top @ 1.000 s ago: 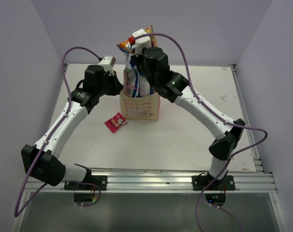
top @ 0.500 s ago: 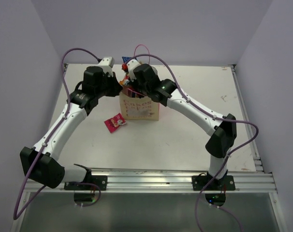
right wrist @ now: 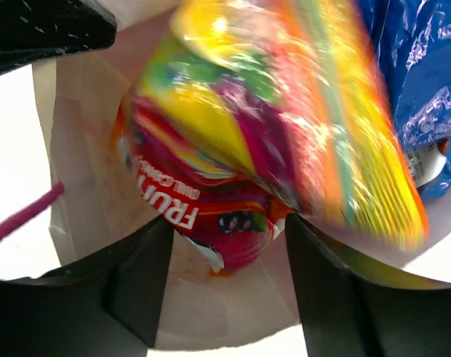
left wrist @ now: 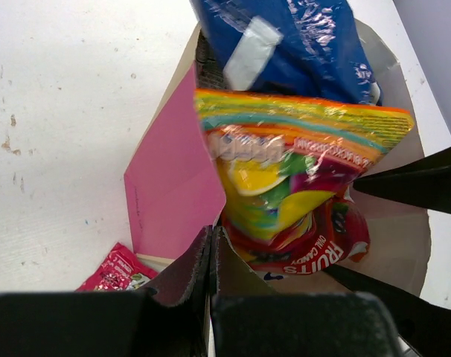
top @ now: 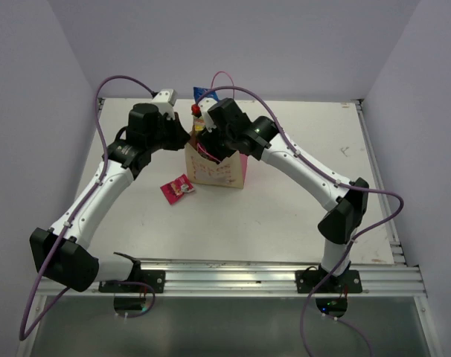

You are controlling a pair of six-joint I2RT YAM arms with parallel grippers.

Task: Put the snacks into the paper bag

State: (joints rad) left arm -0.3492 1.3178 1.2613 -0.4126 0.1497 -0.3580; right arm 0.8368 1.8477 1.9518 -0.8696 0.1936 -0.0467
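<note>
The red packet [right wrist: 210, 223] reads "FRUI"; pink lettering on the paper bag [top: 214, 172] is illegible

table [top: 285, 197]: white top, lying under the left claw [left wrist: 213, 236] and the right claw [right wrist: 227, 223], running on past both to every side
specks [left wrist: 10, 141]: small brown marks on the white top, off to the left of the left claw in its own view
scuffs [top: 346, 151]: faint grey marks, well out to the right of the right claw
side strip [top: 379, 186]: pale metal edging, farther right again than the scuffs
rail [top: 233, 274]: ribbed aluminium bar, well to the near side of both claws
walls [top: 300, 44]: plain lilac, beyond the claws and to either side
</note>
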